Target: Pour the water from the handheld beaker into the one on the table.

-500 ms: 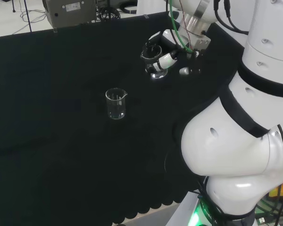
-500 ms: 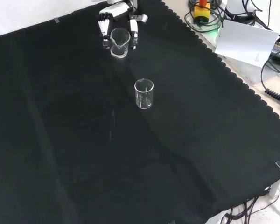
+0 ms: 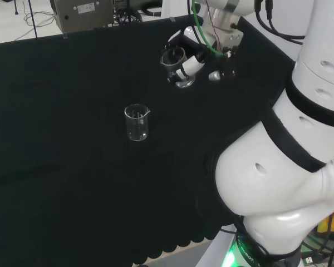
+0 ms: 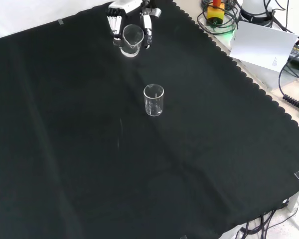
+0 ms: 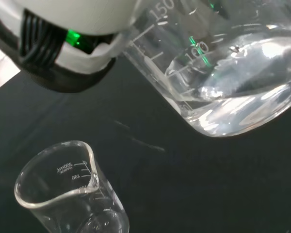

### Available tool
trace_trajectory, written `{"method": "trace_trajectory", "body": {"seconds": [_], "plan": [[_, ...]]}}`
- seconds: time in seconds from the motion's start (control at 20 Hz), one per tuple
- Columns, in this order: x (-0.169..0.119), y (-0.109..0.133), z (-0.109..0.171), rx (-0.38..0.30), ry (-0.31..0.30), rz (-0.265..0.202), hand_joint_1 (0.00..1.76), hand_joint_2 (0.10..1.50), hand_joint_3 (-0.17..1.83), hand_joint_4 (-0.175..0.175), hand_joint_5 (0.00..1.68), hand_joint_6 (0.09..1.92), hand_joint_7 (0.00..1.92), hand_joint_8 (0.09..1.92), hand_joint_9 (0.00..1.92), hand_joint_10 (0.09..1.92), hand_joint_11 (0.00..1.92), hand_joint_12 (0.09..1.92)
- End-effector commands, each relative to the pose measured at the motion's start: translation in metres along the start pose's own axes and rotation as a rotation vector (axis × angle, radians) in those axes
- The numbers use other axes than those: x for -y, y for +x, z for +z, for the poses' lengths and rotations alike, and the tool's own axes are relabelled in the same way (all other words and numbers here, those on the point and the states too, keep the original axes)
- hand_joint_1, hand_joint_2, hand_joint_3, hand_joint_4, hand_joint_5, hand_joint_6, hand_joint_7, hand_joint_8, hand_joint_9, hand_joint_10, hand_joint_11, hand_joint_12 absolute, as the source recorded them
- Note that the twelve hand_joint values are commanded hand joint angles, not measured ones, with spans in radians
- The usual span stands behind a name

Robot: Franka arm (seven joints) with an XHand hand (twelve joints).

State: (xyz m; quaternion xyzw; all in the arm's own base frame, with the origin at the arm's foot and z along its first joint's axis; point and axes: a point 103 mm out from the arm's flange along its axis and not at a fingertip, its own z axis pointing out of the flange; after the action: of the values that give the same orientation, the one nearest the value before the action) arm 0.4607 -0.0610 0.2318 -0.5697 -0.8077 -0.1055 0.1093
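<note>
Hand [image 3: 190,62] has lifted since last frame; fingers wrapped round water-filled beaker [image 4: 131,40]; empty beaker [image 4: 154,100] on cloth, at its 5 o'clock in front view; I'm mid-approach; next, close in, then tip.

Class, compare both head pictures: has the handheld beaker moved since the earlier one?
Yes. The handheld beaker has risen and edged left, away from the cloth, judged against the standing beaker.

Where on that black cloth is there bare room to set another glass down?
Nearly everywhere: the cloth is bare all round the standing beaker. The only busy spot is the far edge, where the hand holds a beaker.
</note>
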Motion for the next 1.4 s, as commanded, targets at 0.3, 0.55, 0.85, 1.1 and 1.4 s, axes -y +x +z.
{"method": "trace_trajectory", "body": {"seconds": [0.3, 0.55, 0.85, 1.1, 1.4], "plan": [[-0.005, 0.051, 0.070, 0.109, 0.285, -0.037, 1.15, 0.67, 0.63, 0.108, 1.29, 0.64, 1.74, 0.09, 1.76, 0.09, 1.53, 0.57], [-0.005, 0.056, 0.073, 0.144, 0.310, -0.037, 1.15, 0.67, 0.63, 0.106, 1.29, 0.64, 1.74, 0.09, 1.77, 0.09, 1.52, 0.57], [-0.004, 0.055, 0.072, 0.175, 0.331, -0.031, 1.15, 0.67, 0.64, 0.100, 1.29, 0.65, 1.74, 0.09, 1.77, 0.09, 1.53, 0.57], [-0.004, 0.053, 0.073, 0.191, 0.346, -0.028, 1.15, 0.67, 0.64, 0.097, 1.29, 0.65, 1.74, 0.09, 1.77, 0.09, 1.53, 0.57], [-0.005, 0.055, 0.071, 0.229, 0.362, -0.038, 1.15, 0.66, 0.64, 0.094, 1.29, 0.65, 1.75, 0.09, 1.77, 0.09, 1.53, 0.57]]}}
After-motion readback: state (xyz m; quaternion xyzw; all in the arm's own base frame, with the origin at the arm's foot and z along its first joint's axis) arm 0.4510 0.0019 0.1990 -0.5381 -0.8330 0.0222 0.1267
